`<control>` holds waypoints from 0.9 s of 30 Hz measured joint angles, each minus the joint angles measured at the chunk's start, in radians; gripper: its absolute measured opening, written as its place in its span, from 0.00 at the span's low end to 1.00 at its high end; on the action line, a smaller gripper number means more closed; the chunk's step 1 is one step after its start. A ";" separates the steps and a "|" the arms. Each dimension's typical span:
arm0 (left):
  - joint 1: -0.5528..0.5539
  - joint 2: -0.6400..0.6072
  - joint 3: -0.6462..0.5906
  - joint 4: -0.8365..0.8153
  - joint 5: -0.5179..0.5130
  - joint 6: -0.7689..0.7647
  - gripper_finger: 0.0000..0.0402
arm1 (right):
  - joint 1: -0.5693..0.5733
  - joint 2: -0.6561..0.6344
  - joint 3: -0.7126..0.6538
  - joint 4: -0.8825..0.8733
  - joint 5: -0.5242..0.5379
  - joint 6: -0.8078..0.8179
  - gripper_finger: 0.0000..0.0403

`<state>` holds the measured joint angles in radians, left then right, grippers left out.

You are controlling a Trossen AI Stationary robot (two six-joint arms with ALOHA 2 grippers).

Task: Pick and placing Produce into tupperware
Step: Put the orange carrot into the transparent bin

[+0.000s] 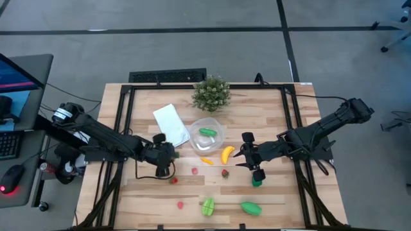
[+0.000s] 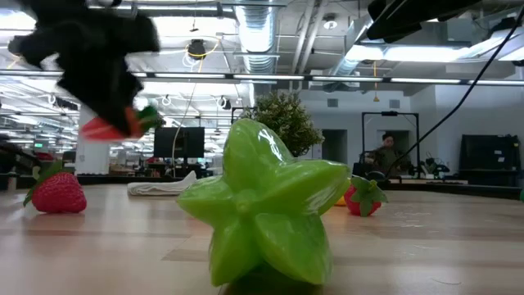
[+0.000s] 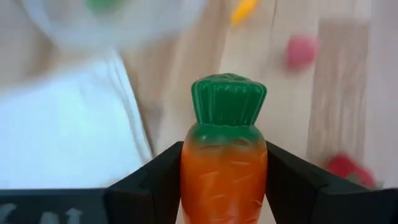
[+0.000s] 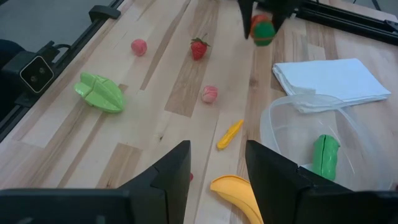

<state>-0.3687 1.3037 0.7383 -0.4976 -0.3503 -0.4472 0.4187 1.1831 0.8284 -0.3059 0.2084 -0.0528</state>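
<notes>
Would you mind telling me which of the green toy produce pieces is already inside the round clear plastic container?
The elongated green piece lying in the clear round container. The star-shaped green fruit and the oval green piece lie on the wooden table near its front edge.

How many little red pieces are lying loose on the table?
4: a strawberry by the left pincer, a pink-red ball, a second strawberry near the banana, a ball beside the green starfruit. Arms may hide more.

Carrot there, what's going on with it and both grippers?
Left gripper shut on carrot, held above the table. Right gripper open, empty, near banana. Tupperware holds one green piece; path looks clear.
</notes>
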 joint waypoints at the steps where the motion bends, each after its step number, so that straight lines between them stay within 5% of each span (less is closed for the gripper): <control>1: 0.000 0.000 0.021 0.001 -0.031 0.035 0.45 | 0.000 0.000 0.000 0.000 0.000 0.000 0.36; 11: 0.002 0.000 0.110 0.165 -0.308 0.412 0.45 | 0.000 0.000 0.000 -0.008 0.000 0.000 0.36; 27: 0.133 0.074 0.109 0.348 -0.234 0.598 0.45 | 0.000 0.000 0.000 -0.010 -0.001 0.000 0.36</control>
<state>-0.2359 1.3774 0.8474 -0.1497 -0.5838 0.1513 0.4187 1.1831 0.8288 -0.3159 0.2077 -0.0525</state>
